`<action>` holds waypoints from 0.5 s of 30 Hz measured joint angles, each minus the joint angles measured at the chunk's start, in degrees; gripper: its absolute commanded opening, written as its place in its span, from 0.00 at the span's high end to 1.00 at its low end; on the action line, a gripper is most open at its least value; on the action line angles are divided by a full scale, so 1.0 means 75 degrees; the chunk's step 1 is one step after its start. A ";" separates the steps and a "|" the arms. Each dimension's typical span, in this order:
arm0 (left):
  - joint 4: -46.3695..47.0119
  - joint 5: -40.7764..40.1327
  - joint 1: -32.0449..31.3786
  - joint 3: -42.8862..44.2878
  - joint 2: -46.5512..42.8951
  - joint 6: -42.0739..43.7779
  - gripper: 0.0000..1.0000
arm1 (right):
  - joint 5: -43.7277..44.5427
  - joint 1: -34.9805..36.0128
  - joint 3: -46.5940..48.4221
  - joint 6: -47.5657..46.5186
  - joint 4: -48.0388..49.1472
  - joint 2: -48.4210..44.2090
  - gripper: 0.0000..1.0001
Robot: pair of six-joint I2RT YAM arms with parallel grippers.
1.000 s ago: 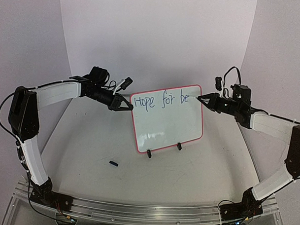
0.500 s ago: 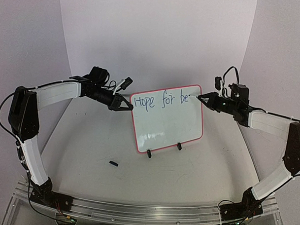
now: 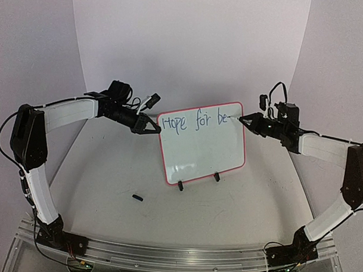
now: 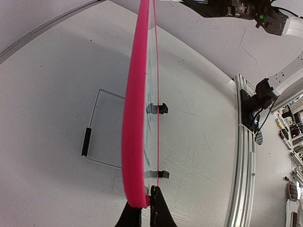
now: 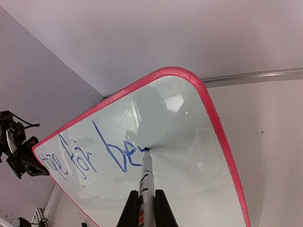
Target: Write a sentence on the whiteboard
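The only writing that can be read is the sentence (image 3: 194,121), blue handwritten words "Hope for be" on the whiteboard (image 3: 205,152). In the top view it runs along the board's upper edge from 10 o'clock toward 1 o'clock. The right wrist view shows "for be" plainly, and a red label patch on the marker (image 5: 146,177) is too small to read.
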 measured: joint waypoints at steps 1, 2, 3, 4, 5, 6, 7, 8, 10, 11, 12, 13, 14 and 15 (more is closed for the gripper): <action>0.0000 0.0000 0.0000 -0.0002 0.0000 -0.0003 1.00 | 0.0071 0.0000 -0.0003 0.0013 0.0001 -0.0024 1.00; 0.0000 0.0000 0.0000 -0.0001 0.0000 -0.0003 1.00 | 0.0145 0.0000 -0.0003 0.0018 0.0003 -0.0047 1.00; 0.0000 0.0001 0.0000 0.0000 0.0000 -0.0002 1.00 | 0.0214 0.0000 -0.0006 0.0021 0.0006 -0.0073 1.00; 0.0000 0.0003 0.0000 0.0000 0.0000 -0.0001 1.00 | 0.0281 0.0000 -0.0009 0.0024 0.0010 -0.0100 1.00; 0.0000 0.0003 0.0000 0.0000 0.0000 0.0000 1.00 | 0.0329 -0.0001 -0.0010 0.0024 0.0010 -0.0123 1.00; 0.0000 0.0006 0.0000 0.0000 0.0000 0.0002 1.00 | 0.0362 -0.0003 -0.0012 0.0023 0.0012 -0.0140 1.00; 0.0000 0.0006 -0.0001 0.0000 0.0000 0.0003 1.00 | 0.0367 -0.0003 -0.0012 0.0021 0.0015 -0.0145 1.00; 0.0000 0.0006 -0.0003 0.0000 0.0000 0.0005 1.00 | 0.0365 -0.0003 -0.0012 0.0021 0.0015 -0.0147 1.00; 0.0000 0.0006 0.0000 0.0000 0.0000 0.0005 1.00 | 0.0326 -0.0003 -0.0012 0.0018 0.0015 -0.0150 1.00; 0.0000 0.0006 -0.0002 0.0000 0.0000 0.0005 1.00 | 0.0313 -0.0003 -0.0014 0.0018 0.0015 -0.0155 1.00; 0.0000 0.0008 -0.0003 0.0000 0.0000 0.0008 1.00 | 0.0289 -0.0003 -0.0024 0.0016 0.0018 -0.0167 1.00; 0.0001 0.0010 -0.0005 0.0000 0.0000 0.0010 1.00 | 0.0257 -0.0003 -0.0050 0.0015 0.0017 -0.0201 1.00; 0.0004 0.0010 -0.0008 0.0000 0.0000 0.0012 1.00 | 0.0220 -0.0003 -0.0082 0.0016 0.0015 -0.0244 1.00; 0.0007 0.0010 -0.0013 0.0000 0.0000 0.0014 1.00 | 0.0175 -0.0003 -0.0112 0.0018 0.0015 -0.0298 1.00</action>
